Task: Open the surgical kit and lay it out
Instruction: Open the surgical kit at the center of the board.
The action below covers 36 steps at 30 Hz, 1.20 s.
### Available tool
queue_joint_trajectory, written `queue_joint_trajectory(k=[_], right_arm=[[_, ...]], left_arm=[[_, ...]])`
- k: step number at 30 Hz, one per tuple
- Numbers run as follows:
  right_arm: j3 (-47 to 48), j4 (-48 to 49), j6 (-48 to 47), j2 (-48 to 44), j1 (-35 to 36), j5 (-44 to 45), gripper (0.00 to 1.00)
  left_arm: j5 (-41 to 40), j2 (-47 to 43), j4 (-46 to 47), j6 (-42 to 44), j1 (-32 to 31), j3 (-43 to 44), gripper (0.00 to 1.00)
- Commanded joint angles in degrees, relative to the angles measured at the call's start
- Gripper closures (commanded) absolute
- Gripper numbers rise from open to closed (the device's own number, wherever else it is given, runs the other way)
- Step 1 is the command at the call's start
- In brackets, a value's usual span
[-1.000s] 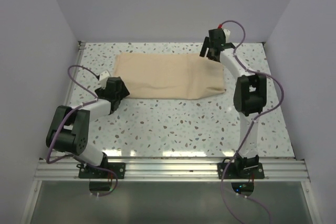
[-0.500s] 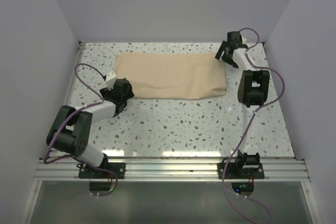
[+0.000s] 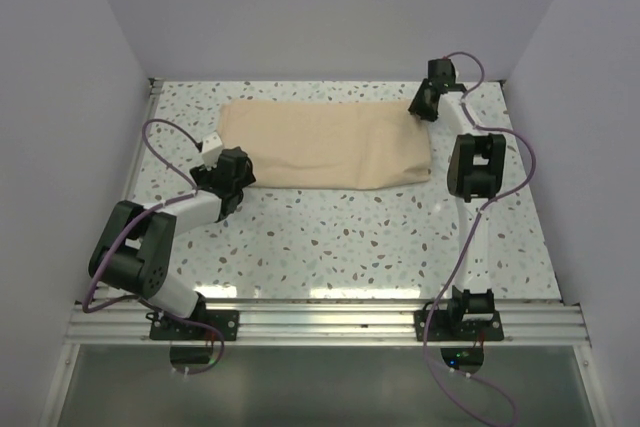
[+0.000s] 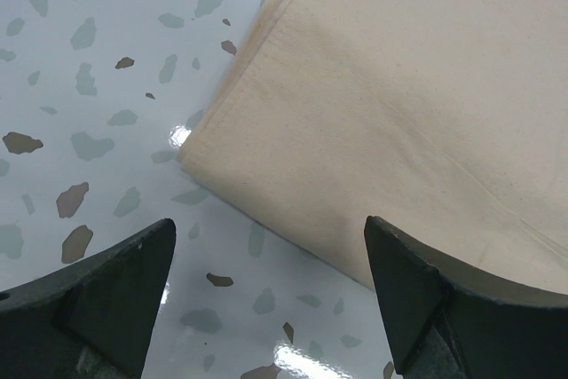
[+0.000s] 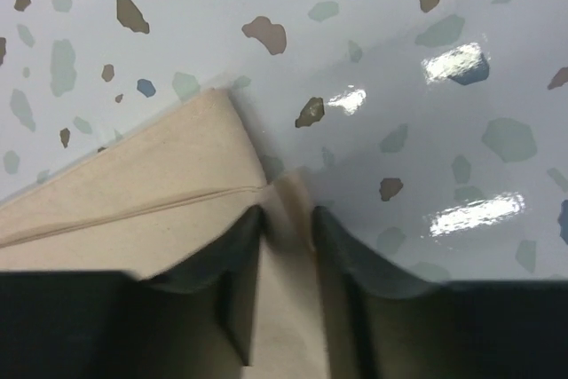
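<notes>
Though overhead hides it, wrist views show right gripper [image 5: 286, 216] pinching cloth wrap [image 5: 133, 193], left gripper [image 4: 268, 228] spread.

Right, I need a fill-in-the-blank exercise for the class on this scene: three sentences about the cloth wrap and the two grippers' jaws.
1. The right gripper has its jaws shut on the far-right ___ of the cloth wrap.
2. The left gripper has its jaws ___, holding nothing.
3. The left gripper sits at the wrap's near-___ corner.

Missing words: corner; open; left.
</notes>
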Motion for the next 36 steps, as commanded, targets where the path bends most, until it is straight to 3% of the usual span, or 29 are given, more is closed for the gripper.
queue_joint_trajectory(k=[1,4,5,20,23,28,32,36], right_arm=[[1.0,-2.7,0.7,2.3,0.2,-2.9,0.75],[1.0,-3.3,0.4,1.9,0.2,-1.2,0.99],[0.9,-3.4,0.3,1.6,0.2,-0.6,1.0],[-5.4,-4.1,-0.6,-10.6,0.2,12.8,1.0],[-5.3,-4.6,-1.2,-11.1,0.2,12.8,0.89],[-4.8,-5.8,-1.1,-10.6,0.2,12.1,0.83],[-5.3,-5.9,-1.2,-10.4,0.1,11.7,0.7],[-6.6,-6.7,-1.4,-10.8,0.2,12.8,0.66]], left_arm=[[-2.2,0.6,1.0,0.8,-0.3,1.6,0.08],[-2.3,0.5,1.0,0.8,-0.3,1.5,0.08],[-2.3,0.4,1.1,0.8,-0.3,1.5,0.08],[-2.3,0.7,1.1,0.8,-0.3,1.8,0.08],[-2.3,0.7,1.1,0.9,-0.3,1.8,0.08],[-2.4,0.8,1.0,0.9,-0.3,1.9,0.08],[-2.4,0.8,1.0,0.9,-0.3,1.9,0.08],[-2.5,0.8,1.1,0.9,-0.3,1.9,0.08]])
